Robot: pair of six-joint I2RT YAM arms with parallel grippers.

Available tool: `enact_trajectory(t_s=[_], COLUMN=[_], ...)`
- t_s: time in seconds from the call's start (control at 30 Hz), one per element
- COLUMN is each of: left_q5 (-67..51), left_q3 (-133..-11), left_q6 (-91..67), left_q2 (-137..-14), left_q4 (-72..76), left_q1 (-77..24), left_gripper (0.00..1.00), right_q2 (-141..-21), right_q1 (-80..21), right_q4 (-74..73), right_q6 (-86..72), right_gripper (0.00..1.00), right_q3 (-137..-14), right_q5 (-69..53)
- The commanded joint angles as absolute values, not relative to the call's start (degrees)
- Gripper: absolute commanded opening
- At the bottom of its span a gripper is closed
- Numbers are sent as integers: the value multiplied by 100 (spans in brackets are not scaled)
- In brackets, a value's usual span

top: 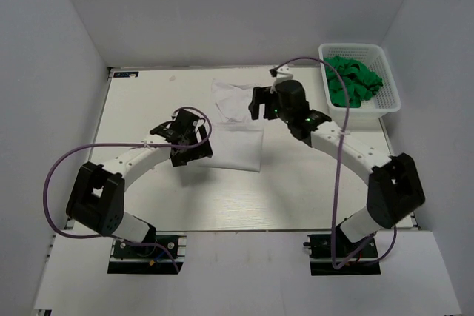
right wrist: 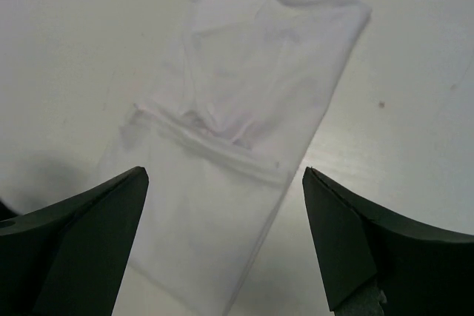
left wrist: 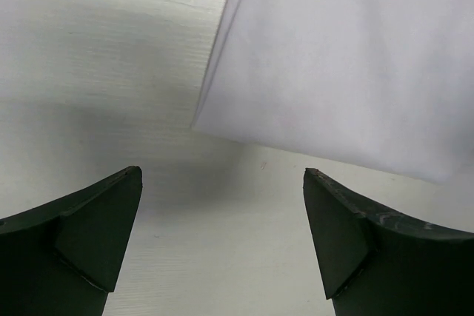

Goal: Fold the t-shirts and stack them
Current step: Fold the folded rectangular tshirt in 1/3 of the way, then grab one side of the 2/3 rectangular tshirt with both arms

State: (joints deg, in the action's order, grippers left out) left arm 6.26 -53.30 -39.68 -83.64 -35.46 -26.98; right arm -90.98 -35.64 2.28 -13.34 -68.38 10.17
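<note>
Fingers first, nearest to me: the left fingers [left wrist: 89, 234] stand wide apart with nothing between them, over the bare surface [top: 141, 101] just beside the left edge of the white t-shirt [top: 238, 146]. In the left wrist view a corner of that shirt lies just ahead of the tips, untouched. I see the shirt near the middle of the surface. Its near half is folded into a flat, tidy rectangle, and its far half is looser and wrinkled, with a seam band crossing it in the right wrist view. Past the fold, the right fingers [right wrist: 370, 242] are likewise spread wide and hold nothing. They hang above the shirt's far part, and their camera looks down along its length. Farthest out, in the far right corner, the white lattice basket [top: 391, 101] holds the green t-shirts [top: 354, 83], bunched in a heap, well apart from both sets of fingers.
</note>
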Motion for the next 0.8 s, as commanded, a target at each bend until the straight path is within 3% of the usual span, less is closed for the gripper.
enact_trajectory(t_s=[0.0,0.23,0.27,0.4,0.67,0.77], left_q5=[134,-167,-263,-554,-606,-677], left_q3=[-5361,-5001,-4949,-4686,-4456,-4334], left_q6=[-3823,-3885,-3885,-3885,-3885,-3885], left_q2=[-8358,-8481,-8481,-8631,-8753,-8806], left_q4=[-3226,-2699,-2698,-2426,-2171,-2005], left_q1=[-2549,-2197,-2128,-2074,-2074,-2074], left_gripper=[100,100,93,90,74,64], right_q2=[-8659,-8376,-8567,-9096,-9624,-9677], right_q1=[-3464,-3278,-3270,-3252,-3208,-3234], right_q4=[-606,-687,-625,-485,-676,-765], right_q6=[-2249,-2944,-2953,-3216,-3419,-3480], right_gripper=[90,90,90,90,90,90], right_q3=[-6067,-5160,-5116,-5159,-5212,-5177], right_q5=[300,-1774,-1915,-2714,-2716,-2575])
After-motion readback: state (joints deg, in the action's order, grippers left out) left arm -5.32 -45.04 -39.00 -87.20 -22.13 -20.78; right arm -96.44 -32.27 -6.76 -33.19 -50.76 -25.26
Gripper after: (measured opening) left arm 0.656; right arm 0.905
